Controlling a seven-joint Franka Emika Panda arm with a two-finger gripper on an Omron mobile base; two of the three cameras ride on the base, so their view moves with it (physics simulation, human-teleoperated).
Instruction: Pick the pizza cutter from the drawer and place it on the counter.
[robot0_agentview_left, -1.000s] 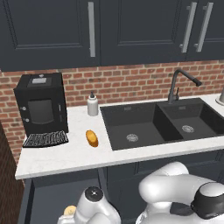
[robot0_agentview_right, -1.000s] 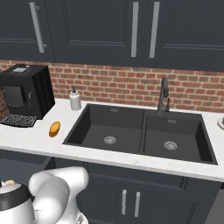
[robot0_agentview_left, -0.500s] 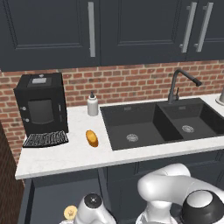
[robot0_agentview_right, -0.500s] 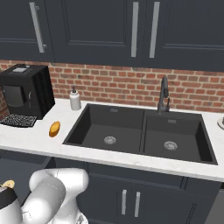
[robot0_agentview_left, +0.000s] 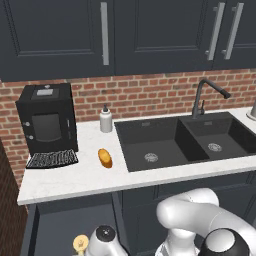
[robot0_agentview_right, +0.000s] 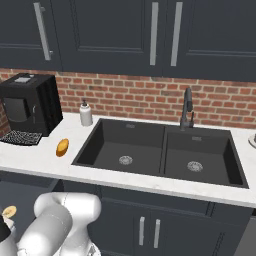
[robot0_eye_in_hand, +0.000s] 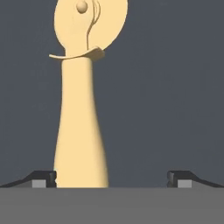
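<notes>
Worktop (robot0_agentview_left: 70, 185) runs the full width under the brick wall, white marbled, with the black double sink (robot0_agentview_left: 180, 142) set into its right half and a dark tap (robot0_agentview_left: 202, 97) at the sink's back edge. Coffee machine (robot0_agentview_left: 47, 120) sits at the worktop's back left corner, its grated tray out front. Soap bottle (robot0_agentview_left: 105, 120) stands at the back edge, just left of the sink. Bread roll (robot0_agentview_left: 105, 157) lies near the sink's left edge, towards the front of the worktop. Below the front edge at left the drawer (robot0_agentview_left: 65, 222) is pulled out, dark floor showing. Pizza cutter (robot0_eye_in_hand: 83, 109) lies flat on the drawer floor; in the hand view the handle runs up from the bottom edge, wheel at the top. Gripper (robot0_eye_in_hand: 111, 178) hangs over the handle end with jaws spread wide, nothing grasped: handle sits just beside one fingertip (robot0_eye_in_hand: 43, 178), other tip well apart. From the left base view the wheel peeks out by the wrist, near the drawer's front.
</notes>
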